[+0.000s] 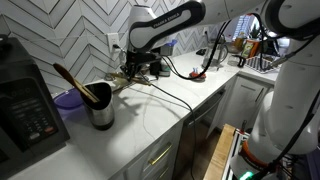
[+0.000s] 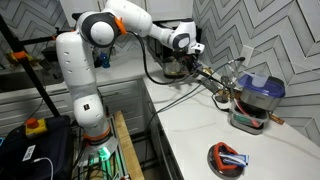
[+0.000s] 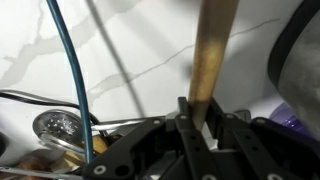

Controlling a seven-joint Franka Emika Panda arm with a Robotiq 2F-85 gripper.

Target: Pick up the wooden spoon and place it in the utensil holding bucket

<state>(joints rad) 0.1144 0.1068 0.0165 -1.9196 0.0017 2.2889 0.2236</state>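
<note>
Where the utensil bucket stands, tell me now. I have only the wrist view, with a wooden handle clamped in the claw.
Observer: In an exterior view the metal utensil bucket stands upright on the white counter, next to a black appliance.
Operator: The claw has the wooden spoon. Now say what else is in that bucket.
Observer: A dark wooden utensil stands in it, its top leaning toward the appliance, away from the claw.
</note>
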